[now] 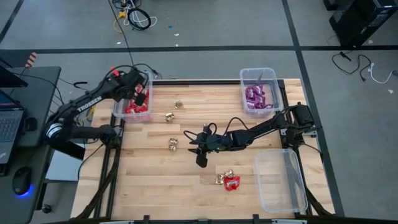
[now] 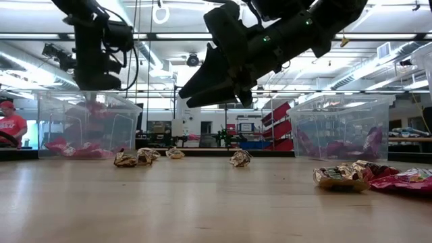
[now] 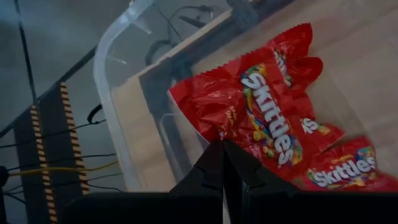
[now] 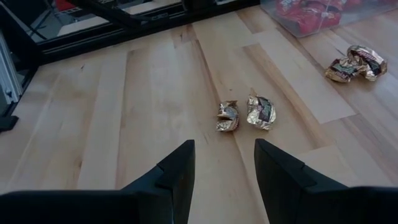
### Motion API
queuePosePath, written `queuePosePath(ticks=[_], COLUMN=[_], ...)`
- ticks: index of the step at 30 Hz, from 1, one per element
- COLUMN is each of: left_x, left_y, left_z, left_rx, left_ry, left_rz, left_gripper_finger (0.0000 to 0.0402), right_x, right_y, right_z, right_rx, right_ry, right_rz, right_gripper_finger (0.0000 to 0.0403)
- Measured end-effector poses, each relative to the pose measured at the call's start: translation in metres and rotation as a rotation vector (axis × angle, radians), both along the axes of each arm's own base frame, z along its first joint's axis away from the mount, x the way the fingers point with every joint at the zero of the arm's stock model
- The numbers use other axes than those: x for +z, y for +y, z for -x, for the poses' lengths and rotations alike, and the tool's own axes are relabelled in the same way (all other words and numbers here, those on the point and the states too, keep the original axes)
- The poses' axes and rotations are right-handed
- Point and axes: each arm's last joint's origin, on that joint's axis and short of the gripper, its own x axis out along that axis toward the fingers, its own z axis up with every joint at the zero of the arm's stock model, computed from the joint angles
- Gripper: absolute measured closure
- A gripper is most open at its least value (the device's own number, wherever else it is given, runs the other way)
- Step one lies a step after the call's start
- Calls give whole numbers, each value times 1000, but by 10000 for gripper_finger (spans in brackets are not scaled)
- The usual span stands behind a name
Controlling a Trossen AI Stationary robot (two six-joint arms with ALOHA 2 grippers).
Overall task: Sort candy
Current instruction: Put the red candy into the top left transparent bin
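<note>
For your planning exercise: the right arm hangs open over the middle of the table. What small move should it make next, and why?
Probably lower the right gripper onto the pair of gold candies just ahead of its open fingers. They lie loose on the table, and the right gripper holds nothing.

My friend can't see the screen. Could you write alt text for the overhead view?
Seen from above, the open right gripper hovers mid-table near a gold candy, while the shut left gripper sits over a clear bin of red packets. Another bin holds purple packets.
</note>
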Motion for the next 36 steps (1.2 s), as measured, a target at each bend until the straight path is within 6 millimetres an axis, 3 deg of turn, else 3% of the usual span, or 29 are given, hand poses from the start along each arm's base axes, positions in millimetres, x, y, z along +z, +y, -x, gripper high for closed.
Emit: queuePosePath(ticks=[20, 36], left_x=[-21, -21], left_y=[18, 20], left_z=[-16, -18], left_rx=[0, -2], left_ry=[52, 41], left_rz=[30, 19], left_gripper_finger=[399, 382], right_x=[0, 0], right_y=[1, 1], right_z=[0, 0], right_rx=[-3, -2], right_ry=[-3, -3], right_rz=[-10, -10], right_gripper_finger=[252, 252])
